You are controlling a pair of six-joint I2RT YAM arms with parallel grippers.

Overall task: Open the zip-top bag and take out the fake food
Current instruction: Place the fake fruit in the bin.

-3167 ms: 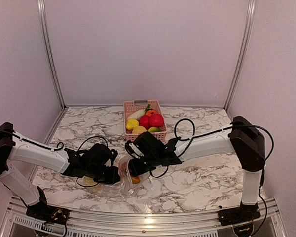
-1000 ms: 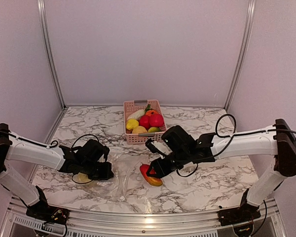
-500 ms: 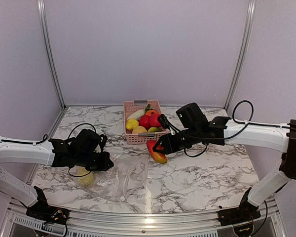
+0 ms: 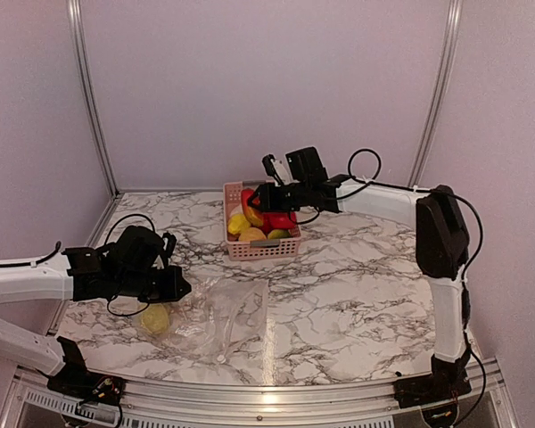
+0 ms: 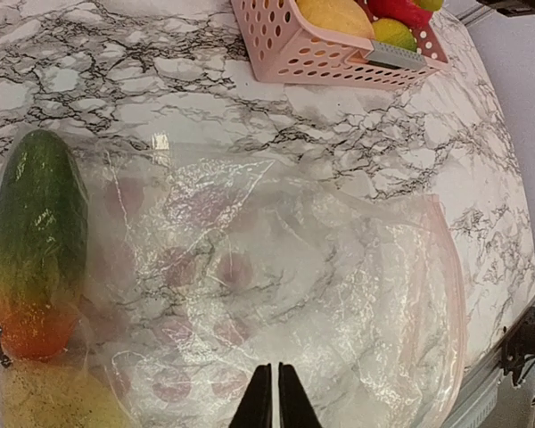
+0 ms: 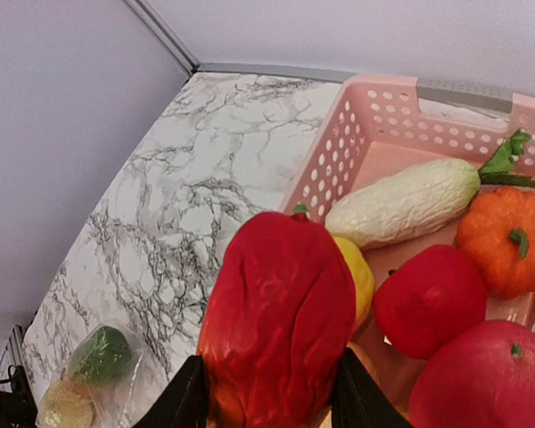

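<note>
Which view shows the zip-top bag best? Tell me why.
Left wrist: the zip-top bag fills the frame, crinkles and pink zip strip clear. Top external shows it small and flat on the table; right wrist catches only a far corner holding fake food.

We lose the pink basket (image 5: pixel 321 58) past the left wrist view's edge at one o'clock and a yellow fruit (image 5: pixel 45 401) at seven, while the red pepper (image 6: pixel 276 321) hides most of a yellow piece (image 6: pixel 362 281).

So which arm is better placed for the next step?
Right. The right fingers hold the red pepper over the pink basket, ready to release; the left fingers are shut and empty above the zip-top bag.
</note>
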